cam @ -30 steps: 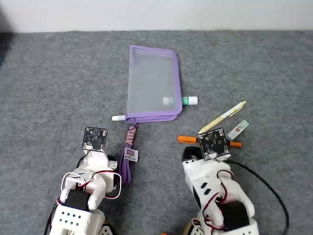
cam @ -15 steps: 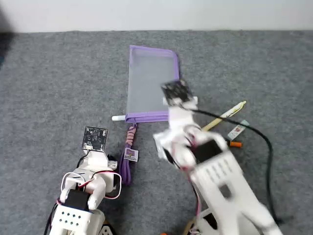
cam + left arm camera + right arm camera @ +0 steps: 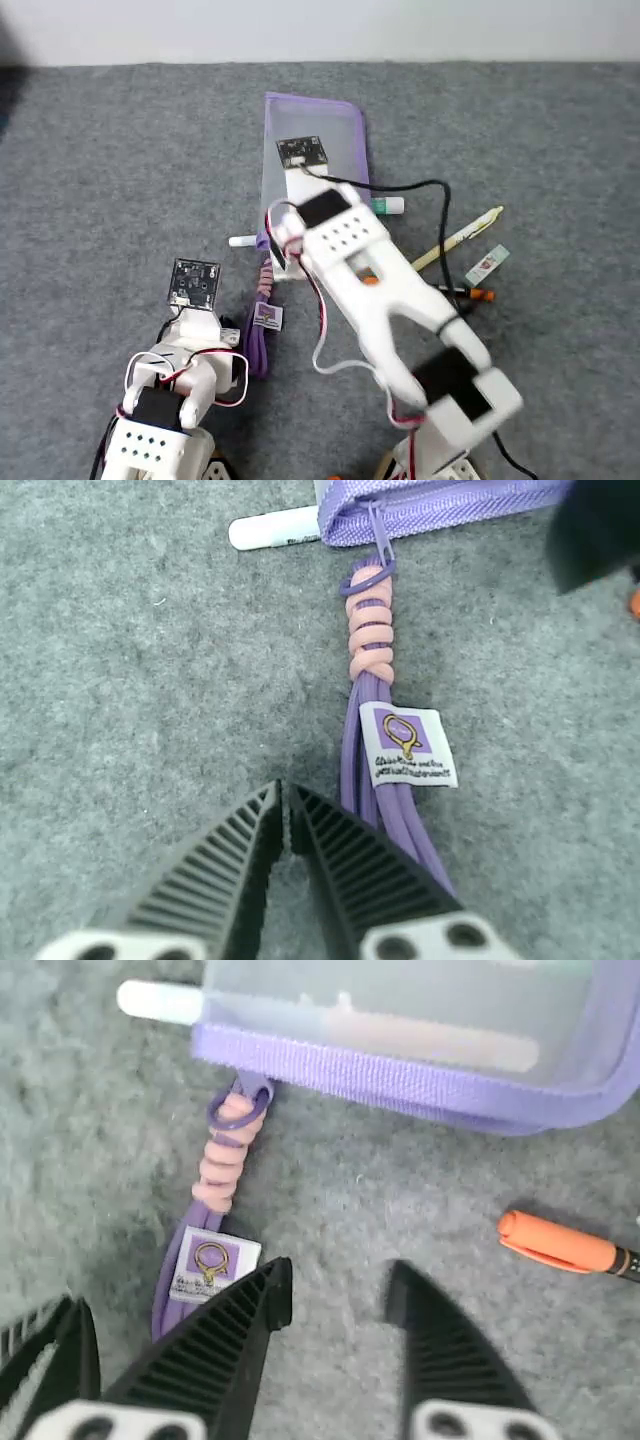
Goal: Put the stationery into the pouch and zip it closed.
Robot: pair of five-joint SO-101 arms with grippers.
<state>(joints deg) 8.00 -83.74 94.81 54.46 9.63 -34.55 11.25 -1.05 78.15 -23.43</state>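
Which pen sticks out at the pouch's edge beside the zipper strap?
The white pen, its tip showing by the strap. The green-banded marker pokes out at the opposite side; the yellow pen and orange marker lie clear of the pouch.

The right arm (image 3: pixel 380 290) is stretched far forward and angled toward the left, the right gripper (image 3: pixel 337 1280) pointing down with its jaws parted, while the left arm (image 3: pixel 185 370) sits folded near its base, the left gripper (image 3: pixel 283 795) pinched together.

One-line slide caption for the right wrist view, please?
Right gripper open over grey carpet, between an orange pen and the strap of the purple pouch.
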